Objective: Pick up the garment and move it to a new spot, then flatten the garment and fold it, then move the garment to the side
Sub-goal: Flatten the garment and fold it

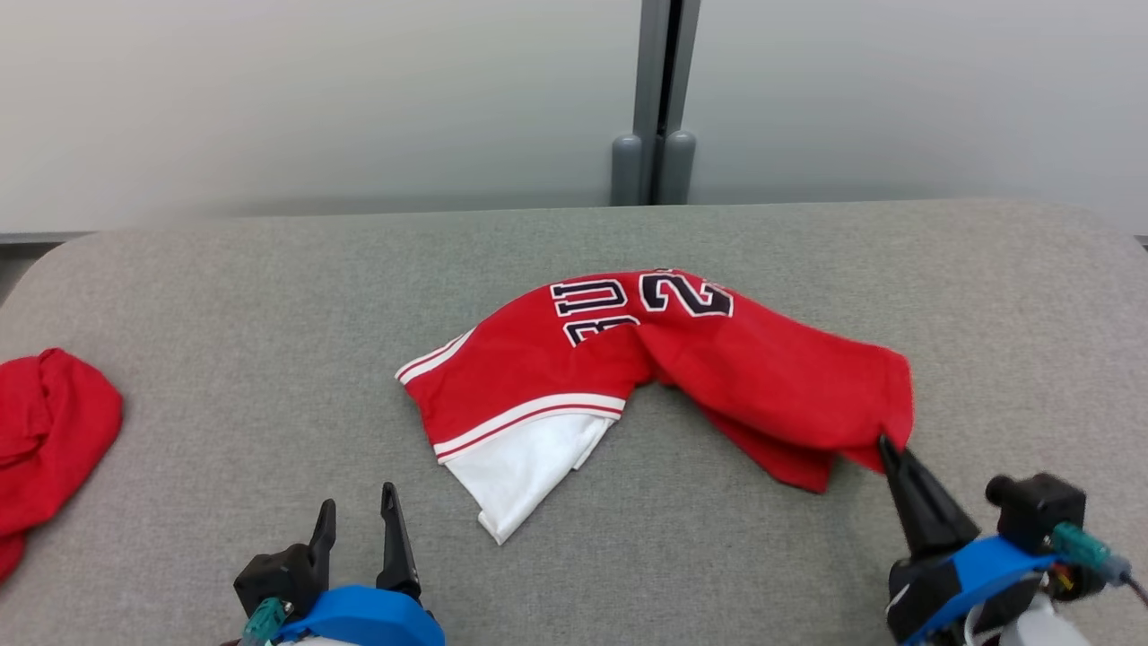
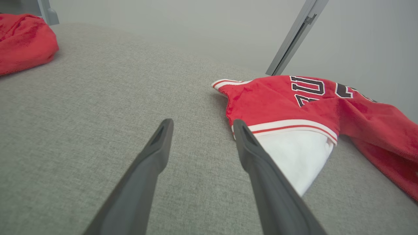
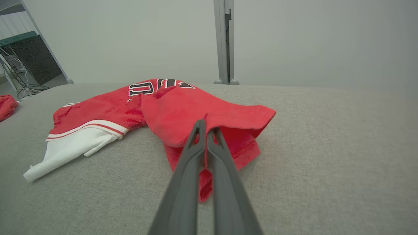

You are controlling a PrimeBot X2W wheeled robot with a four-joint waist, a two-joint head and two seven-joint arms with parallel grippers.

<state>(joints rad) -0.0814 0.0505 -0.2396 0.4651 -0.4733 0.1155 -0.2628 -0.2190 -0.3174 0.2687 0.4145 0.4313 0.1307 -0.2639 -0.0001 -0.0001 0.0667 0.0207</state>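
The garment (image 1: 682,359) is a red jersey with black-and-white lettering, white trim and a white underside, lying crumpled in the middle of the grey padded table (image 1: 224,341). My right gripper (image 1: 888,446) is shut on the garment's near right edge; in the right wrist view the red cloth (image 3: 183,111) is pinched between the fingers (image 3: 196,143), with a flap hanging below them. My left gripper (image 1: 357,507) stands open near the table's front edge, left of the garment's white corner (image 1: 516,475). In the left wrist view its fingertips (image 2: 163,130) hover over bare cloth-covered table, just short of the garment (image 2: 277,104).
Another red cloth (image 1: 45,440) lies bunched at the table's left edge, also seen in the left wrist view (image 2: 23,42). A grey post (image 1: 656,99) stands behind the table against a pale wall. Dark equipment with cables (image 3: 29,62) sits far left.
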